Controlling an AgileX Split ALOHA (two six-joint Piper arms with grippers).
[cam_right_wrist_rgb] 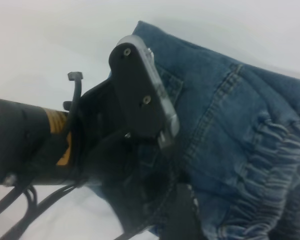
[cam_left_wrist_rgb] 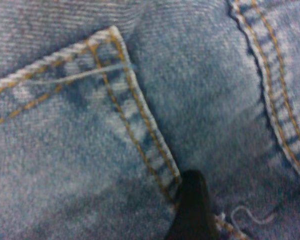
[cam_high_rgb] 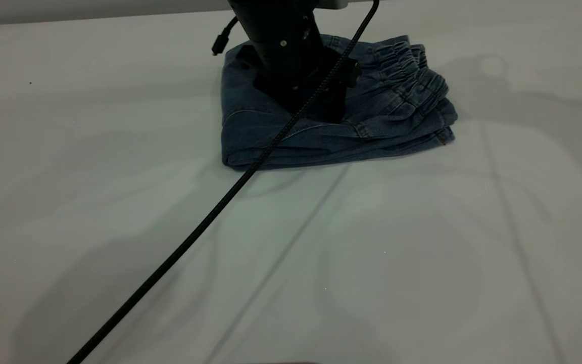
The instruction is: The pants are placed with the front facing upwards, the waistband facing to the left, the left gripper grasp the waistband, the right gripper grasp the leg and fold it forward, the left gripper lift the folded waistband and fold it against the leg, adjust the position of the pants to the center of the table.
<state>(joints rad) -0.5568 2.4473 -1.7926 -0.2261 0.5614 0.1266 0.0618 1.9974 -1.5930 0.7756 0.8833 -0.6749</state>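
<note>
The pants (cam_high_rgb: pixel 372 126) lie folded into a compact blue denim bundle at the far middle of the table (cam_high_rgb: pixel 119 212). Their gathered waistband (cam_high_rgb: pixel 417 76) lies on top along the right side, and it also shows in the right wrist view as the waistband (cam_right_wrist_rgb: pixel 270 170). My left gripper (cam_high_rgb: pixel 316 101) comes down from above and presses onto the top of the bundle, left of the waistband. Up close, one dark fingertip (cam_left_wrist_rgb: pixel 192 207) rests on denim beside a tan-stitched pocket seam (cam_left_wrist_rgb: pixel 135 120). The right wrist view shows the left arm (cam_right_wrist_rgb: pixel 25 135) on the pants and one dark finger (cam_right_wrist_rgb: pixel 182 215) of my right gripper high above the denim. The leg is folded under and hidden.
A thin black cable (cam_high_rgb: pixel 210 212) runs from the left arm diagonally across the table to the near left edge. Faint shadows mark the white tabletop in front of the pants. Bare table surrounds the bundle on the left, right and near sides.
</note>
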